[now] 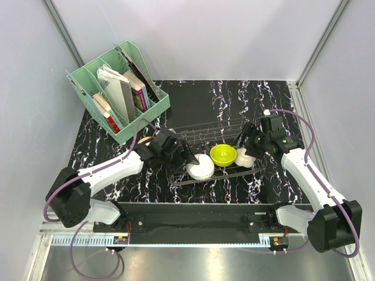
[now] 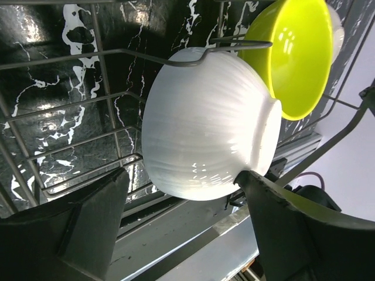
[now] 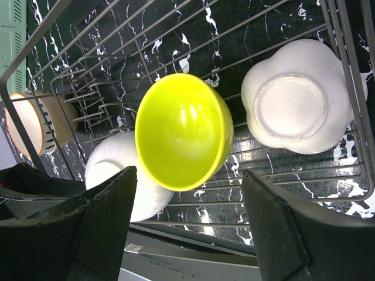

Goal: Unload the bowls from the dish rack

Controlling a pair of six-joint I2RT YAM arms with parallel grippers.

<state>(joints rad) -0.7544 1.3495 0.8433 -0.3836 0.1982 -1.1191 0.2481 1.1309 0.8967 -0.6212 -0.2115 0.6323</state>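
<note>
The wire dish rack (image 1: pixel 206 129) stands mid-table. In it are a white ribbed bowl (image 1: pixel 201 168) on its side, a yellow-green bowl (image 1: pixel 223 154) and a white lobed bowl (image 1: pixel 245 158). My left gripper (image 1: pixel 181 156) is open; in the left wrist view it (image 2: pixel 184 202) straddles the ribbed bowl (image 2: pixel 205 123), the right fingertip (image 2: pixel 258 184) at the bowl's foot. My right gripper (image 1: pixel 249 143) is open; in the right wrist view it (image 3: pixel 190 196) sits just below the yellow-green bowl (image 3: pixel 181 132), with the lobed bowl (image 3: pixel 293 96) at upper right. A tan bowl (image 3: pixel 35 123) leans at the rack's far end.
A mint-green organiser (image 1: pixel 117 96) with books stands at the back left. The rack's wires (image 2: pixel 105 99) and prongs surround the bowls. The metal base rail (image 1: pixel 193 216) runs along the near table edge. Walls close in both sides.
</note>
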